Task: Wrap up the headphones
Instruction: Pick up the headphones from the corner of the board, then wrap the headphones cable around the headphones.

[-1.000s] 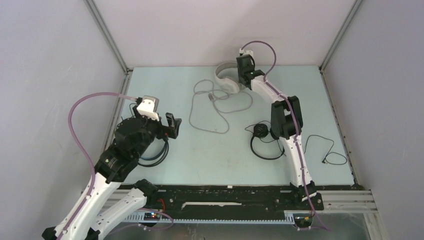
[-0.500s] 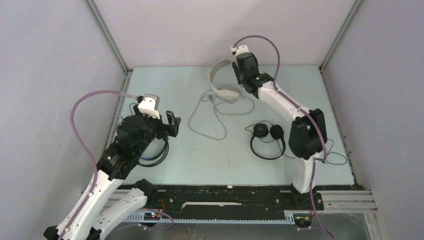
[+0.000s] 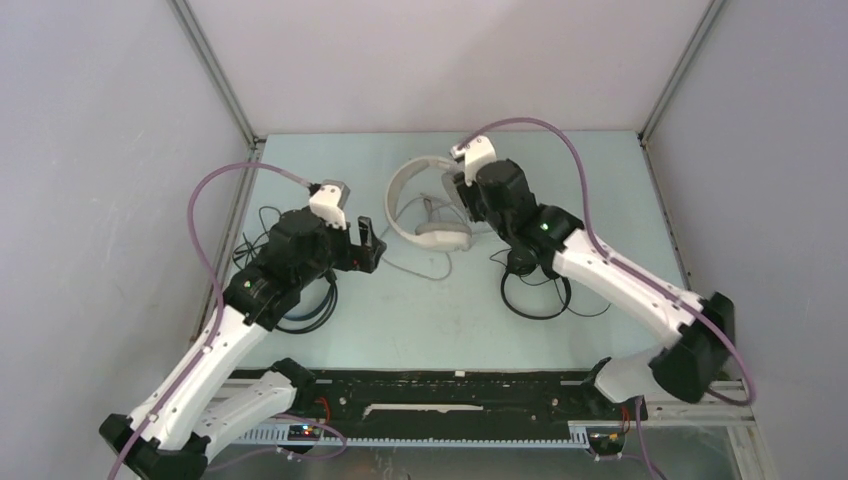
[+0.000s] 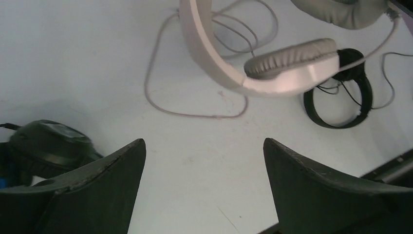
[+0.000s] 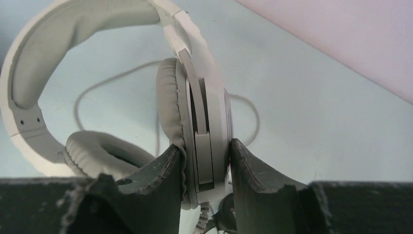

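While the right gripper (image 5: 205,148) clamps white headphones (image 5: 44,53) (one earcup (image 5: 204,112)), the left gripper (image 4: 203,146) gapes; empty.

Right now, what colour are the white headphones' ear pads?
Light grey ear pads; right wrist view.

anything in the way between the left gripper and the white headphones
Nothing visible. Between the left gripper and the white headphones lies only bare table and the set's own grey cable. The black-and-blue headphones sit off to the side.
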Controlling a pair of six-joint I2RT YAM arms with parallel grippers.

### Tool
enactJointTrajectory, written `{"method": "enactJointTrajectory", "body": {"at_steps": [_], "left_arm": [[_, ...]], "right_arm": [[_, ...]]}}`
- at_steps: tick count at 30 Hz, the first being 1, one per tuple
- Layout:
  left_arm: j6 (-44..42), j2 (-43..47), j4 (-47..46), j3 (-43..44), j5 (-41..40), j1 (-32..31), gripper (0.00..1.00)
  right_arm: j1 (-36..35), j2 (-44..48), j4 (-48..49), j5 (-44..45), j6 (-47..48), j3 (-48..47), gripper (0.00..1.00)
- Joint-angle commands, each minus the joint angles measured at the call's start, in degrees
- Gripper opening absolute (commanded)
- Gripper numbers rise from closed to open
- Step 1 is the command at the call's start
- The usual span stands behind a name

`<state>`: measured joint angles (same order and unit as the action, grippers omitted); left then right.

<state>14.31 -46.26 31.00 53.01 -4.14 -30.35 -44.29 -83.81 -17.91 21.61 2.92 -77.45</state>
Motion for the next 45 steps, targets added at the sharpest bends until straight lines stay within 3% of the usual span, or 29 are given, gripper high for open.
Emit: {"method": "enactJointTrajectory", "body": {"at_steps": [1,4,8,14,18,23,30,39,45], "left_arm": [[4.6,-3.4,0.9,6.9,7.9,0.3,0.92],[3.3,-7.2,3.5,10.0,7.4,-0.4,0.89],[0.2,-12.7,8.7,15.9,-3.2,-6.9,0.86],[0.9,-16.1,10.3,20.4,-10.1,-10.9,0.83],[-0.2,-17.4,10.4,21.7,-14.3,-13.9,0.7],[-1.2,-21.2,13.4,23.6,-20.0,-19.3,0.68],[0.9,-24.1,17.4,25.5,-21.6,-21.6,0.68],[1.1,-25.5,20.2,25.5,-24.4,-22.4,0.53],[0.5,-25.6,19.4,23.6,-24.3,-22.4,0.48]], "right_arm": [[-3.6,11.2,3.3,-0.7,-7.1,6.0,0.19],[-5.8,15.8,2.6,-0.7,-10.9,9.6,0.19],[-8.2,21.1,1.8,-0.6,-14.9,13.5,0.18],[-11.9,27.9,1.1,0.8,-18.0,17.5,0.18],[-13.0,30.2,1.2,0.9,-19.4,20.2,0.18],[-14.3,30.8,0.0,1.9,-20.6,20.6,0.17],[-15.7,31.1,0.3,4.4,-21.8,21.7,0.16],[-16.7,30.1,0.7,7.0,-23.9,22.4,0.15],[-16.7,29.0,3.1,8.2,-23.8,23.5,0.14]]}}
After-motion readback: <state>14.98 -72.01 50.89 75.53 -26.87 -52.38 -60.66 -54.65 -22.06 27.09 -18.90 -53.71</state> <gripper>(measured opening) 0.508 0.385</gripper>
